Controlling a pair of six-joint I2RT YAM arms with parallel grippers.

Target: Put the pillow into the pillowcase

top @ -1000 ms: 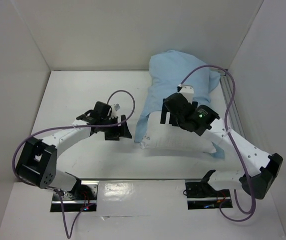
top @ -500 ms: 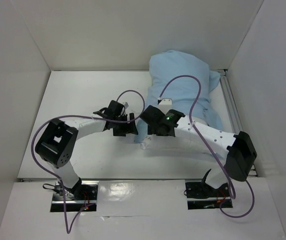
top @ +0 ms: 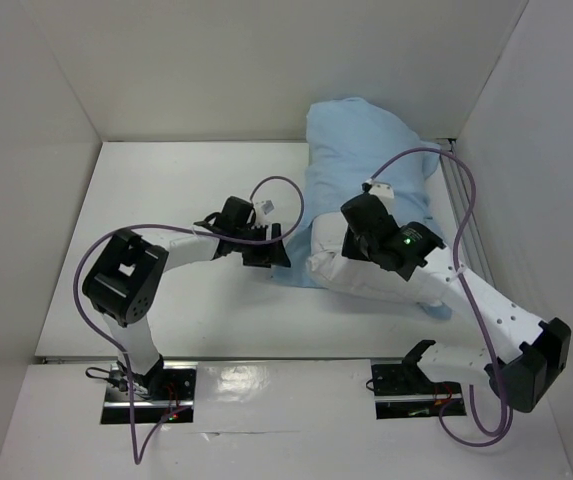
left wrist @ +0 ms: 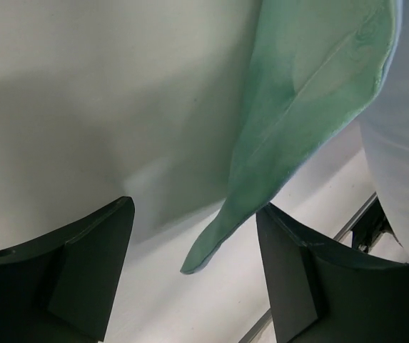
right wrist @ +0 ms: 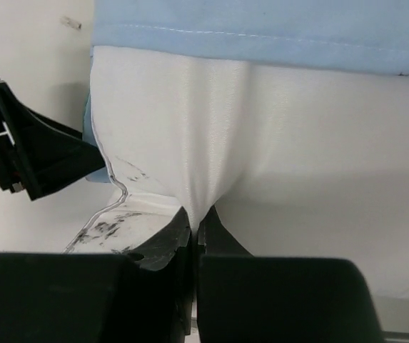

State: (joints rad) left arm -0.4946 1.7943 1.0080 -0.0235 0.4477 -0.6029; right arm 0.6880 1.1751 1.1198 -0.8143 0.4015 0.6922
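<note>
The right claw [right wrist: 197, 223] is clamped fully together on a pinch of the pillow [right wrist: 297, 143]. The white cloth gathers into a tight vertical fold that runs up from between its black fingertips.

The left claw [left wrist: 195, 211] stands wide apart just to the left of the pillow and holds nothing. A pointed flap of the pillowcase [left wrist: 304, 93] hangs down in the gap between its two dark fingers [left wrist: 90, 271]. I cannot tell whether the flap touches either one.

The pillow [top: 351, 275] is plump, white and softly creased. It has a seamed edge and some dark smudges at its near-left corner in the right wrist view. It lies on the counter [top: 166, 190]. Its near end is bare and its far part is inside the pillowcase [top: 366, 150].

The pillowcase is thin, limp cloth. The face that shows from above is plain light blue. In the right wrist view its stitched hem [right wrist: 261, 32] crosses the pillow just beyond the pinch. The flap beside the left claw shows a sea-green face with a pale edge.

The counter is smooth and white, and slightly glossy to the left of the pillow. Plain white wall panels [top: 266, 60] stand behind the pillow and to both sides of it. The right panel is close to it and the left one is well apart. Purple cables [top: 278, 190] loop over both arms on the near side of the pillow.
</note>
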